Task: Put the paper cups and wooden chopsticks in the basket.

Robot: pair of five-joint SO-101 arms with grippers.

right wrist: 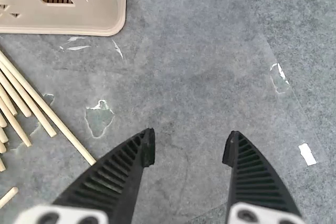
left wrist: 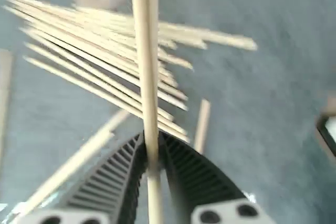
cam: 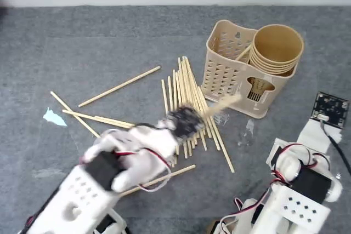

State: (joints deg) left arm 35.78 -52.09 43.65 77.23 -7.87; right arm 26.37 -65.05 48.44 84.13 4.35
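Already paper cups stacked in the basket; left fingers clamped on a chopstick, right fingers apart.

One basket, one cup stack

chopstick pile flanks basket — cups fill one compartment

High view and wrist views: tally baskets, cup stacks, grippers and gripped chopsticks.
Beige slotted plastic basket: 1
Stack of tan paper cups: 1
Black-fingered left gripper, right gripper: 2
Pale wooden chopstick in left gripper: 1
Total: 5
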